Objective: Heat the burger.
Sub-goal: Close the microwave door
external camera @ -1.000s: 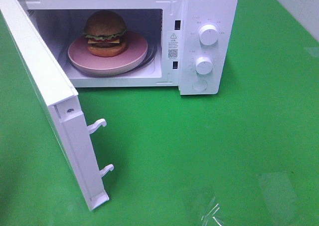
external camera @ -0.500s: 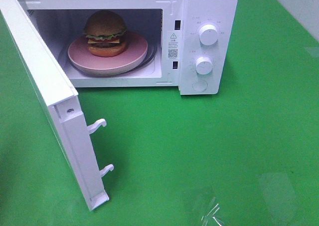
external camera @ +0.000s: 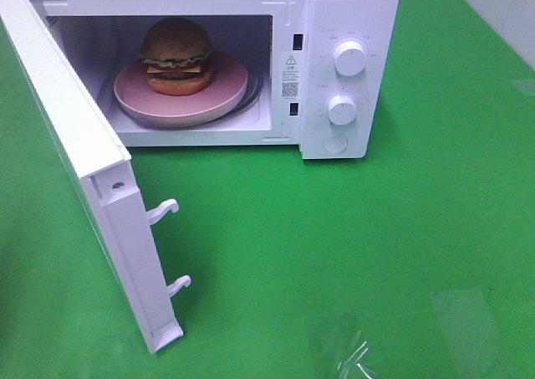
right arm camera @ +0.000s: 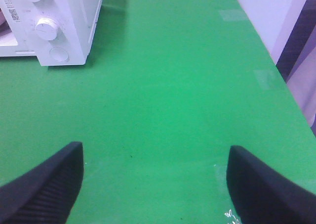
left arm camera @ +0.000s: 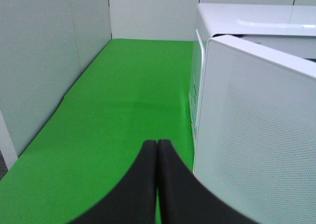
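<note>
The burger (external camera: 175, 57) sits on a round pink plate (external camera: 226, 86) inside the white microwave (external camera: 351, 28), whose door (external camera: 84, 170) stands swung wide open toward the front left. Neither gripper shows in the exterior high view. In the left wrist view my left gripper (left arm camera: 157, 147) is shut with nothing between its fingers, just outside the door's outer face (left arm camera: 256, 135). In the right wrist view my right gripper (right arm camera: 155, 177) is open and empty above the green table, with the microwave's control panel (right arm camera: 49, 28) far ahead.
Two white knobs (external camera: 349, 58) and a round button (external camera: 334, 144) sit on the microwave's right panel. Two latch hooks (external camera: 163, 210) stick out of the door's edge. White walls (left arm camera: 49, 61) border the table on the left and behind. Clear tape patches (external camera: 355, 354) lie near the front edge.
Nothing visibly moves in the exterior high view; microwave, door and burger stay put.
</note>
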Robot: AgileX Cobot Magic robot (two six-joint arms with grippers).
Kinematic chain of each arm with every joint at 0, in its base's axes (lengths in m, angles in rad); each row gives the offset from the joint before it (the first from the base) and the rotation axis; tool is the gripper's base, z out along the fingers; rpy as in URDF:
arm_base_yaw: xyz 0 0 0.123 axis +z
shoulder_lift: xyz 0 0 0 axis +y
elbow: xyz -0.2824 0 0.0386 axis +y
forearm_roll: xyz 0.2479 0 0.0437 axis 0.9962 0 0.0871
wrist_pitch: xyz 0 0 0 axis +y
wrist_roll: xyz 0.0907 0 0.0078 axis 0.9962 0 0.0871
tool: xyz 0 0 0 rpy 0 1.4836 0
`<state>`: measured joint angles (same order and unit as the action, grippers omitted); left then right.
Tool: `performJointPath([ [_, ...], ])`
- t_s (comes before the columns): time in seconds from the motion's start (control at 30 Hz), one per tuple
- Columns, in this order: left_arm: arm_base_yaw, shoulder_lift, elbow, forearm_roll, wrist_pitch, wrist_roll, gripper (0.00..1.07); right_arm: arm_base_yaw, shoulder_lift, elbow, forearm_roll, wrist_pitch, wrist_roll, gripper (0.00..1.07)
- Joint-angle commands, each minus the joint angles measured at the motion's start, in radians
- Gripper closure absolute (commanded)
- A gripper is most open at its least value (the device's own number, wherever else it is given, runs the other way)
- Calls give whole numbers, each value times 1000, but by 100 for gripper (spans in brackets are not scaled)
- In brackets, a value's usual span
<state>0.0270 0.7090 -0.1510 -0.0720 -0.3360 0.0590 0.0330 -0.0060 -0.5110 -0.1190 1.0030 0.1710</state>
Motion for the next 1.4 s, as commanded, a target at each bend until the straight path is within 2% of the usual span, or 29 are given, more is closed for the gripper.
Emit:
performJointPath([
  [0.03, -5, 61, 2, -1, -65, -14, 107, -7, -24, 4, -2, 0, -9, 32],
  [0.17, -5, 151, 2, 39, -136, -59, 107, -7, -24, 4, -2, 0, -9, 32],
  [0.2, -5, 192, 2, 94, -184, -108, 107, -7, -24, 4, -2, 0, -9, 32],
  [0.23, -5, 213, 2, 137, -206, -130, 107, -7, -24, 4, -2, 0, -9, 32],
  [0.27, -5, 213, 2, 137, -206, -130, 107, -7, -24, 4, -2, 0, -9, 32],
  [0.3, -5, 256, 2, 243, -264, -191, 107, -7, -24, 4, -2, 0, -9, 32],
  [0.33, -5, 256, 2, 243, -264, -191, 107, -7, -24, 4, -2, 0, -9, 32],
  [0.37, -5, 293, 2, 338, -318, -244, 107, -7, -24, 4, -2, 0, -9, 32],
  [0.4, -5, 293, 2, 338, -318, -244, 107, -7, -24, 4, -2, 0, -9, 32],
  [0.43, -5, 332, 2, 415, -373, -290, 107, -7, -24, 4, -2, 0, -9, 32],
  [0.47, -5, 354, 2, 448, -402, -308, 107, -7, -24, 4, -2, 0, -9, 32],
  [0.5, -5, 354, 2, 448, -402, -308, 107, -7, -24, 4, -2, 0, -9, 32],
  [0.53, -5, 398, 2, 500, -457, -330, 107, -7, -24, 4, -2, 0, -9, 32],
  [0.63, -5, 438, -1, 537, -501, -352, 107, -7, -24, 4, -2, 0, -9, 32],
  [0.67, -5, 491, -3, 589, -551, -372, 107, -7, -24, 4, -2, 0, -9, 32],
  [0.73, -5, 536, -3, 614, -614, -387, 107, -7, -24, 4, -2, 0, -9, 32],
  [0.83, -5, 620, -3, 619, -682, -404, 107, -7, -24, 4, -2, 0, -9, 32],
  [0.93, -10, 633, -3, 620, -694, -404, 107, -7, -24, 4, -2, 0, -9, 32],
  [0.97, -50, 671, -21, 622, -699, -399, 107, -7, -24, 4, -2, 0, -9, 32],
  [1.13, -108, 709, -39, 615, -677, -376, 107, -7, -24, 4, -2, 0, -9, 32],
  [1.2, -176, 747, -48, 566, -678, -335, 107, -7, -24, 4, -2, 0, -9, 32],
  [1.4, -259, 792, -78, 465, -685, -296, 107, -7, -24, 4, -2, 0, -9, 32],
])
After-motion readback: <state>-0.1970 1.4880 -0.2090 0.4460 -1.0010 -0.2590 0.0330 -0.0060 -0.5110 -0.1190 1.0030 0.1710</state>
